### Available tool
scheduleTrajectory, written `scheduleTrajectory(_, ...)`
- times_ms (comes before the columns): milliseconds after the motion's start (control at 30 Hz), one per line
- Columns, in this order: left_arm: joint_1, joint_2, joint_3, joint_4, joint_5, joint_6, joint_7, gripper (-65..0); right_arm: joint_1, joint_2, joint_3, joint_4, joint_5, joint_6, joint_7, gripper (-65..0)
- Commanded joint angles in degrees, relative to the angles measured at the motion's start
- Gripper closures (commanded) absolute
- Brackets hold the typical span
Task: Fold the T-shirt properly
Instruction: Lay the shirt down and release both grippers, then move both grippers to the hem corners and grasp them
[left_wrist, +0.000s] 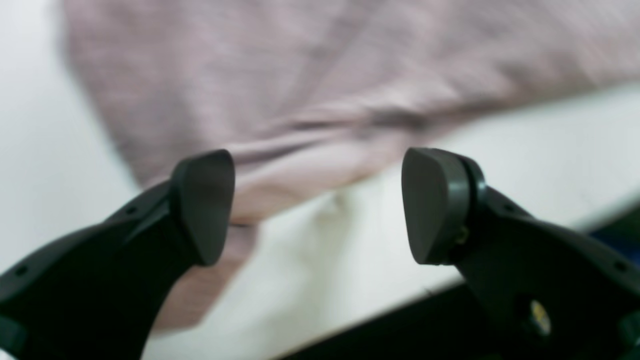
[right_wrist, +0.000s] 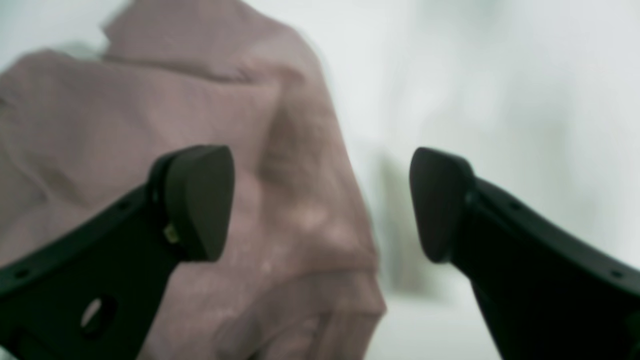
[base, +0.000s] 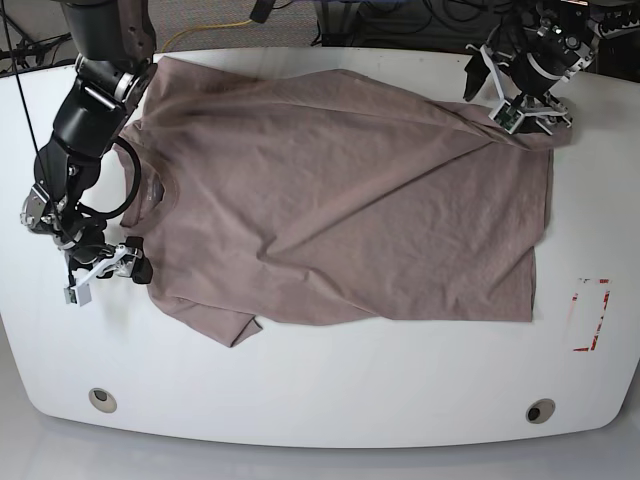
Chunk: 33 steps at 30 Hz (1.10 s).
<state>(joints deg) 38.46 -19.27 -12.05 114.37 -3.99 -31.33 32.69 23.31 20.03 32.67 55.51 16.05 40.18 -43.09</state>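
Base view: the T-shirt lies spread nearly flat on the white table, filling the middle of the frame. Its long axis runs left to right: round collar toward frame left, hem toward frame right. One short sleeve points to the lower left; the other lies at the upper left, partly under the arm there. Fabric wrinkled, no fold made yet by the look of it.

Right gripper sits at lower left of the frame, just beside the shoulder edge near that lower sleeve. Right wrist view: right gripper jaws stand wide apart, nothing between them; blurred mauve cloth fills the left half, behind the left-hand pad and reaching across most of the gap.

Left gripper is at upper right, over the far hem corner. Left wrist view: left gripper jaws also apart and empty; cloth edge crosses the upper frame, a flap hanging down behind the left-hand pad, bare table in the lower part of the gap.

Judgement: each arm is nearest its own end, diagonally opposite. The coming grasp turns on the cloth reaching into each jaw gap; each gripper would need to come down before closing.
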Motion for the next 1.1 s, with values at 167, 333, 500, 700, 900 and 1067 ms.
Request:
scheduleTrajectory(167, -0.44, -0.65, -3.64, 0.93, -0.63, -8.67, 2.35, -41.5, 6.01, 4.19, -5.54, -14.67, 0.43, -0.18, 10.52, -52.5)
scheduleTrajectory(333, -3.42, -0.73, -3.81, 0.93, -5.37, -8.67, 2.43, -33.6, 6.45, 3.92, -5.81, -19.51, 0.34, -0.18, 15.09, -52.5)
scheduleTrajectory(500, -9.05, -0.29, -6.10, 0.84, -5.11, -8.67, 6.57, -33.8, 6.45, 2.43, -5.90, -19.59, 0.34, -0.18, 15.18, -52.5)
scheduleTrajectory(700, -21.27, -0.03, -9.70, 0.75, -5.11, -8.27, 15.97, -33.8, 6.45, 0.50, -5.90, -19.59, 0.34, -0.18, 15.27, -52.3)
scheduleTrajectory(900, -36.30, 2.87, -14.28, -4.43, -3.53, 3.24, 23.27, -36.8, 6.45, -1.00, -5.90, -19.59, 0.34, -0.18, 15.27, -39.0)
scheduleTrajectory(1067, -44.83, 3.93, -14.10, -11.47, -0.19, 8.69, 26.52, -54.7, 6.45, -1.26, -5.90, -19.59, 0.34, -0.18, 15.27, -19.3)
